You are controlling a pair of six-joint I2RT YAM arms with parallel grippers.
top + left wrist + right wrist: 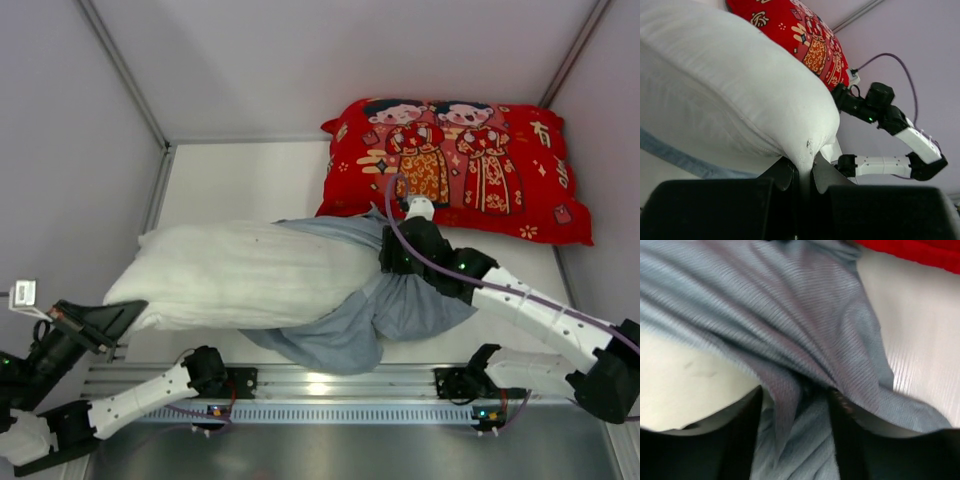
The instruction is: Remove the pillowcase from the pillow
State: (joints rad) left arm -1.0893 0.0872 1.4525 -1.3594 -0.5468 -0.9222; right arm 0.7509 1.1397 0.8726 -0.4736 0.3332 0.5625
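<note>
Left pincer (801,175) pinching corner of white pillow (240,275); right pincer (795,410) open around blue-grey pillowcase (400,305), bunched at pillow's right end.

Pillow (240,275) plain white; pillowcase (400,305) dull blue-grey; red pillow (460,165) cartoon-printed.

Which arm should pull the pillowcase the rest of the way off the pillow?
Right. The right fingers are open around the pillowcase bunched at the pillow's right end, so it can likely drag the cloth off. The left fingers clamp the pillow's bare corner, better as the anchor.
</note>
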